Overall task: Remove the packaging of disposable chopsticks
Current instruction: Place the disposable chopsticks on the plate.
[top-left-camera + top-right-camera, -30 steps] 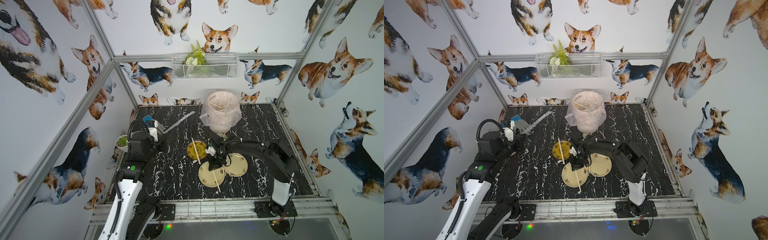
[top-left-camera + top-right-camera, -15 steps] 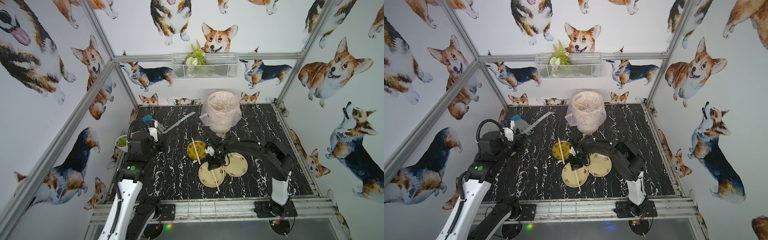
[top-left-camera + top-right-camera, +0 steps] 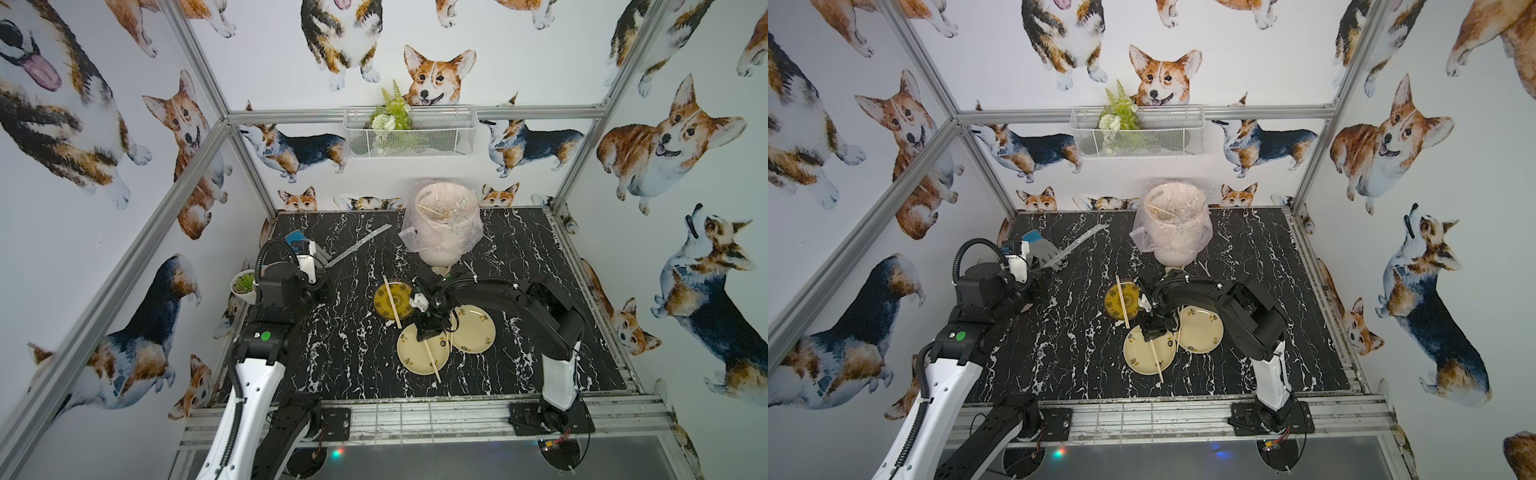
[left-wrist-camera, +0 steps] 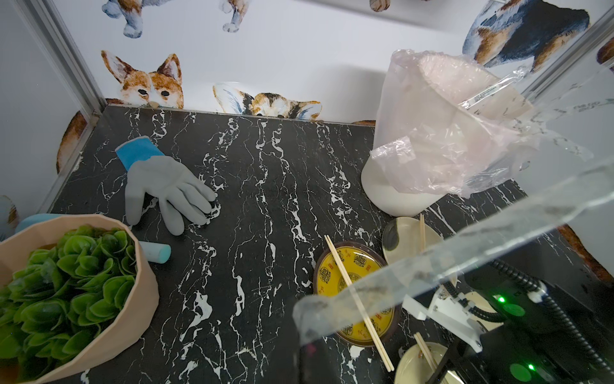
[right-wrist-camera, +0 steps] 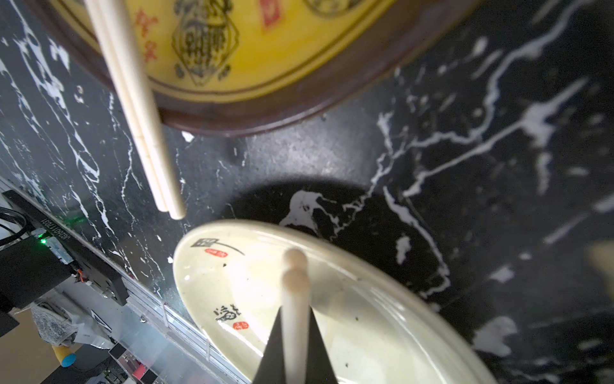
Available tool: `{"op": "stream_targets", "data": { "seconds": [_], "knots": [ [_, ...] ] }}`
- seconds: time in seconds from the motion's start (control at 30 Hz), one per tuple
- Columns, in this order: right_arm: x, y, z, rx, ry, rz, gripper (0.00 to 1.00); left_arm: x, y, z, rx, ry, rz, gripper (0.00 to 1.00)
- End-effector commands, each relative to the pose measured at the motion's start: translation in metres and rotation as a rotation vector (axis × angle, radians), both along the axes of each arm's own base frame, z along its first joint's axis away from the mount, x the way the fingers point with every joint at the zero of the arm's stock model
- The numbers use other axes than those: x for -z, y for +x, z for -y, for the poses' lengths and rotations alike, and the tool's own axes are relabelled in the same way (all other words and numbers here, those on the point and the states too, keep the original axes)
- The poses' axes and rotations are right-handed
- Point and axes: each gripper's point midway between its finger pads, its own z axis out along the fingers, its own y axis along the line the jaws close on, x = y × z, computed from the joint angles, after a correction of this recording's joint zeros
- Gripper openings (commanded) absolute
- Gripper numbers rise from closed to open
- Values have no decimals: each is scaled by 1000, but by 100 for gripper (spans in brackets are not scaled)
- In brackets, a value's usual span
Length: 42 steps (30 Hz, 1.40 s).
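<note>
Likely limp, slippery clear sleeve (image 4: 432, 266) is pinched at its end by closed left end effector (image 3: 322, 267), stiff light chopstick pair (image 5: 294, 279) clamped near tip by closed right end effector (image 5: 295, 320)

Bright, even light; glare streaks the glossy cream round plate (image 5: 382, 332); the loose pale wooden chopstick pair (image 5: 136, 99) blurs.

There are 4 plates (image 3: 478, 336), at least 3 chopstick pairs (image 3: 392, 301) and 2 sleeves (image 3: 359, 245), 1 glove (image 4: 166, 189), 1 bin (image 3: 436, 259)
</note>
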Motion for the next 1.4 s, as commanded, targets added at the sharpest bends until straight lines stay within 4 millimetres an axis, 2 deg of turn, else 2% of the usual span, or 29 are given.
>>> {"op": "stream_targets", "data": {
  "seconds": [0.0,0.5,0.53,0.57,1.37],
  "knots": [
    [2,-1,4,-9,-30,-2,3,-7,3,-1,-2,10,36,0],
    [4,1,10,-7,-68,7,7,-8,2,-2,-4,15,43,0],
    [4,1,10,-7,-69,6,7,7,2,-2,-3,20,10,0],
    [4,1,10,-7,-69,6,7,8,1,-2,-3,20,7,0],
    [5,1,14,-2,-87,13,16,8,1,-3,-7,25,7,0]
  ]
}}
